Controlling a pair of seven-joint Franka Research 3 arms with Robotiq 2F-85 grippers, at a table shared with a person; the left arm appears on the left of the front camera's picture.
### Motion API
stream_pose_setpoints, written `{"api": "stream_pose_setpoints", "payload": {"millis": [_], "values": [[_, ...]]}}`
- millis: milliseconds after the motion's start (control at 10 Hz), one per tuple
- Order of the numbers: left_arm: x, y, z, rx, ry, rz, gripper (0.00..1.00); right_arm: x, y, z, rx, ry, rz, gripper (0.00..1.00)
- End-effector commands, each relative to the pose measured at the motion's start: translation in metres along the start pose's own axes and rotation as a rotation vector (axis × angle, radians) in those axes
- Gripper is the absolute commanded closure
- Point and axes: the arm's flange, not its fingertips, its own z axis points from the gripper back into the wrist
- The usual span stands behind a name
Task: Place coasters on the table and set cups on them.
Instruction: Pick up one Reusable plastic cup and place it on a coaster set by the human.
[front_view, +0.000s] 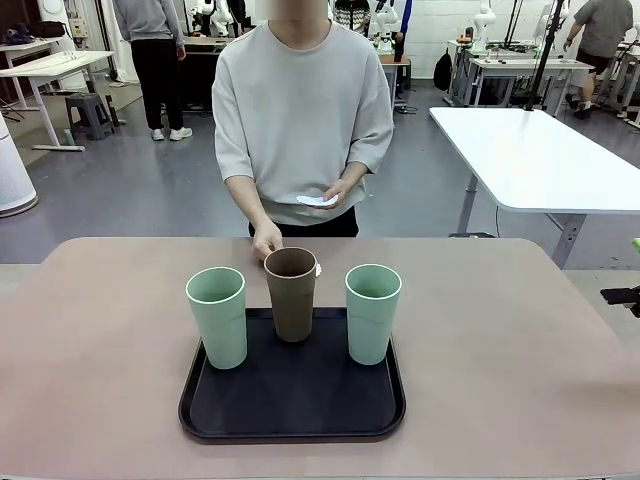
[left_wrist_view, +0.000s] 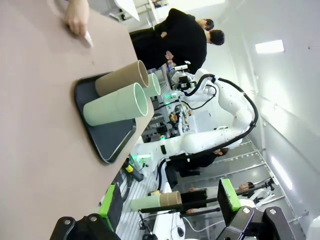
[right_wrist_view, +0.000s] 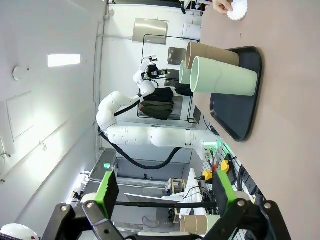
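Holding a white round lacy paper coaster (right_wrist_view: 237, 9) over the beige table (front_view: 100, 350) past the far edge of the black rectangular tray (front_view: 290, 405), the person's hand (front_view: 266, 240) suggests the coaster step, so next the left gripper (left_wrist_view: 170, 200) or right gripper (right_wrist_view: 166, 190), both spread wide and empty, must lift one of the three tall plastic cups (front_view: 291, 293) off that tray onto it.

Floor (front_view: 120, 190): smooth grey, slight sheen. White-topped table (front_view: 540, 160) on grey legs at right rear. Second white table (front_view: 45, 68) at far left, with a grey stool (front_view: 92, 112) beside it. Back wall (front_view: 430, 40) white. Rectangular ceiling light panel (left_wrist_view: 270, 46) lit, bright.
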Motion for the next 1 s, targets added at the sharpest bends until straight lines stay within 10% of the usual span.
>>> {"api": "stream_pose_setpoints", "payload": {"millis": [0,900], "values": [[-0.0012,-0.0013,0.0017,-0.01,-0.002,-0.001,0.0,0.0019,0.0015,0.0014,0.014,0.001,0.004,0.0],[-0.0012,-0.0013,0.0017,-0.01,-0.002,-0.001,0.0,0.0019,0.0015,0.0014,0.014,0.001,0.004,0.0]]}}
